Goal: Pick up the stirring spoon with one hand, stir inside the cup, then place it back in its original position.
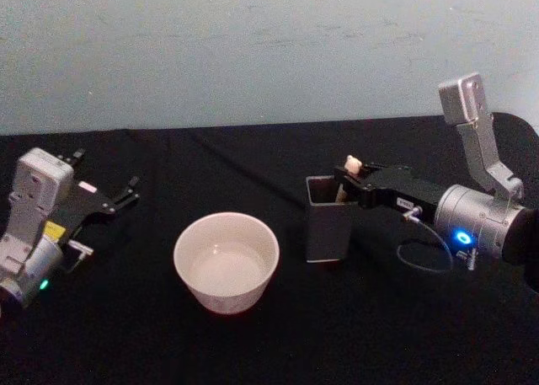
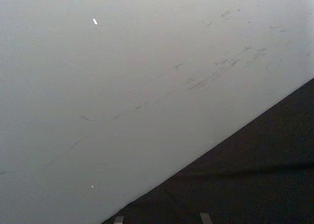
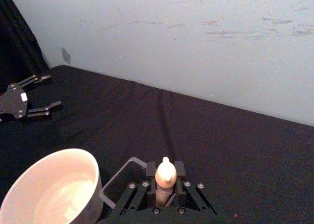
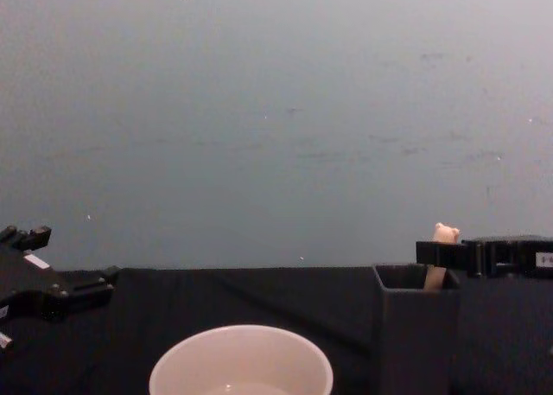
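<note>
The right tool [image 1: 344, 185] is reached forward with fingers closed, while the left tool [image 1: 108, 183] rests spread apart.

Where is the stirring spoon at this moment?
The stirring spoon stands in the dark holder to the right of the white cup in the head view, its bear-head top gripped by the right end effector.

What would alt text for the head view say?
The right gripper is closed on the stirring spoon standing in a dark holder, beside a white cup on a black table. The left gripper rests open far left.
</note>
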{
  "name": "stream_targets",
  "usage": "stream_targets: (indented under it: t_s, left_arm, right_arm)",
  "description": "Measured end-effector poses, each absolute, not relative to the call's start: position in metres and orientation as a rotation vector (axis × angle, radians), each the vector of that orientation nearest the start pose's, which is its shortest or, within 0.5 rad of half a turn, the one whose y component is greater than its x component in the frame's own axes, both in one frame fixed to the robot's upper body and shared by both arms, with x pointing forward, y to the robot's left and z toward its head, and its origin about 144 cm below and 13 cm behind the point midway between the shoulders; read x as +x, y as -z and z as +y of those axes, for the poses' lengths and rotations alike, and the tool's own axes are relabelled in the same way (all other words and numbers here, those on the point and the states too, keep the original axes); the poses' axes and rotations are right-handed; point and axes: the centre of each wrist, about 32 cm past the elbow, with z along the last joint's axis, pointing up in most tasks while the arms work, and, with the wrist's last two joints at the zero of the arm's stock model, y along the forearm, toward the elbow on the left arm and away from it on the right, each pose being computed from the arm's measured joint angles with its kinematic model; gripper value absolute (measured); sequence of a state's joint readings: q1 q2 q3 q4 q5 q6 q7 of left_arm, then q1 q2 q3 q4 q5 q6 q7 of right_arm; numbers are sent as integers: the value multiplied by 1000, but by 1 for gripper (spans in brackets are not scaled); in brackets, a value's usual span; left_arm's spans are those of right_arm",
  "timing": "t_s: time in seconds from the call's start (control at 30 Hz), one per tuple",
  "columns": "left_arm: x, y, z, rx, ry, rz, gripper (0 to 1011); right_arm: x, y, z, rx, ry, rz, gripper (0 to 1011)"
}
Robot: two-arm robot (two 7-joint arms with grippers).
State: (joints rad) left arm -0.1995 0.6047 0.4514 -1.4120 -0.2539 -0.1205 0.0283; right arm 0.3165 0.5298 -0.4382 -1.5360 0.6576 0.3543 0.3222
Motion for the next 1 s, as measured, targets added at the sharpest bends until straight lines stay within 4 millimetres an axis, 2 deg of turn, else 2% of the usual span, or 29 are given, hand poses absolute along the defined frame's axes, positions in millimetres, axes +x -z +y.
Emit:
stream_targets:
  t_s: [0.5,0.6,0.93,0.97,1.0]
  left_arm:
    - [489,-1140,310,304,-1248,-285,1001]
    - [489,-1140,310,304,-1248,-285,1001]
    - [489,-1140,310,304,-1248,-285,1001]
    - [489,-1140,310,304,-1248,-285,1001]
    - [489,-1140,310,304,-1248,-285,1001]
  right_arm:
    - [518,-1209,-264,-188,874,256,223]
    - [518,-1209,-263,-188,874,256,270]
    - [518,-1209,-263,-188,873,257,582]
    - [518,-1209,-263,-188,873,257,647]
    - [518,-1209,-263,-188,873,257,647]
